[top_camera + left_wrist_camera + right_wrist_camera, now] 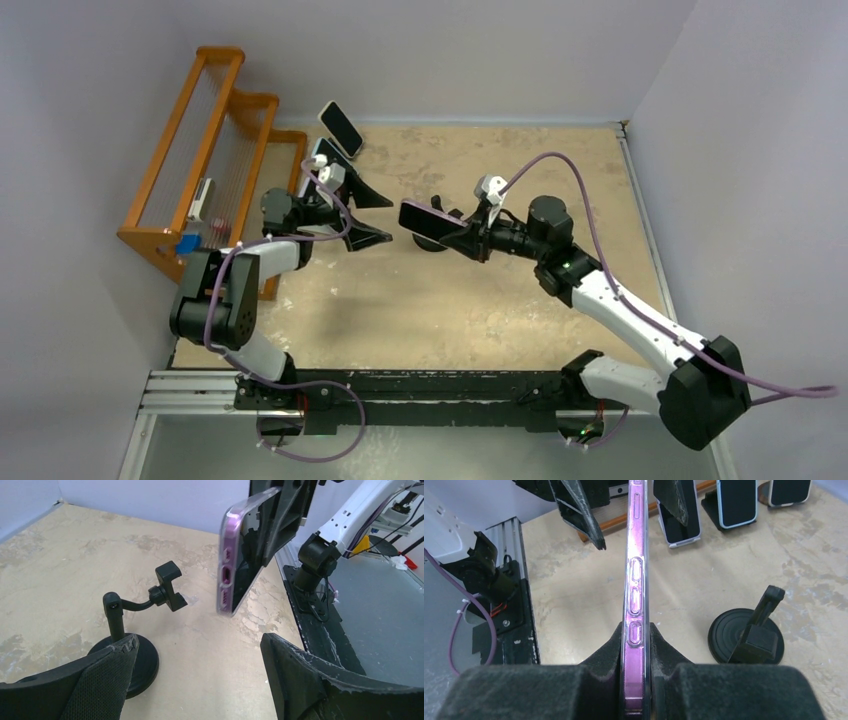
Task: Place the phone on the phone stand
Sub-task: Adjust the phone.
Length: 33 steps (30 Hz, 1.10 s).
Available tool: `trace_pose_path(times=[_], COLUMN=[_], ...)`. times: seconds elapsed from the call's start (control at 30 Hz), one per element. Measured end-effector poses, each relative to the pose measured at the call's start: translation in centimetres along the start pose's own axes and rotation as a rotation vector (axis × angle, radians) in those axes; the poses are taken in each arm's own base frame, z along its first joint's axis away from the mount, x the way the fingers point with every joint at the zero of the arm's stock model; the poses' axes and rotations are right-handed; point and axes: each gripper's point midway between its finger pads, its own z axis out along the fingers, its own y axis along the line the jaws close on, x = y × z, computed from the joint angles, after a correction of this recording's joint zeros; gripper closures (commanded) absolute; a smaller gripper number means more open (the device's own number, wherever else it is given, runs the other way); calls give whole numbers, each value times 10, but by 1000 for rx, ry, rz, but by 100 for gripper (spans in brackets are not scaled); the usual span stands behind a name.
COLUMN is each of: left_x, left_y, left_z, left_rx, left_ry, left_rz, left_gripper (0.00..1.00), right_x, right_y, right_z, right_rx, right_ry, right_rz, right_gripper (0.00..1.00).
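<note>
My right gripper [463, 232] is shut on a phone in a clear purple case [428, 221] and holds it edge-up above the table. In the right wrist view the phone [635, 580] sits clamped between my pads [664, 650]. The black phone stand [749, 635], with a round base and a clamp head, stands on the table below the phone, apart from it. In the left wrist view the phone [240, 555] hangs right of the stand [142, 630]. My left gripper [385, 217] is open and empty, facing the phone's free end; it also shows in its own view [197, 675].
An orange wooden rack [215, 140] stands at the far left. Other phones lean on small stands near it [341, 128], also seen in the right wrist view [736, 502]. The black mounting rail [420, 385] runs along the near edge. Walls close the table on three sides.
</note>
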Motion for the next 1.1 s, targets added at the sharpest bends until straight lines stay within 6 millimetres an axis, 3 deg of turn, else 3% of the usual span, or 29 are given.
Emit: trace_pose_path(times=[0.2,0.43,0.47,0.53,0.63,0.7,0.87,0.97,1.03,1.1], left_x=[9,17,18,19,22,23,25,24,23,19], left_y=[-5,-10,-11,-11,-14,-17,-20,-20,-21,-22], left_z=[2,13,15,18,18,16,14,13,13,14], left_rx=[70,147,156,166,185,207,237,236,236,232], left_ry=[25,73,77,82,103,127,158,157,156,148], left_rz=[-51,-146,-149,-155,-184,-194,-180,-177,-170,-158], left_gripper=[11,12,16,33,76,100,100,100,100,100], right_x=[20,15,13,9,8,13,18,17,16,12], right_y=[-6,6,9,15,20,12,3,3,2,5], right_z=[16,38,42,48,55,59,65,65,65,66], right_rx=[-16,-75,-88,-108,-123,-100,-91,-93,-87,-93], right_ry=[60,73,72,70,77,91,104,100,91,56], right_rz=[43,35,30,20,8,8,23,20,21,13], right_gripper=[100,100,100,100,100,100,100,68,59,56])
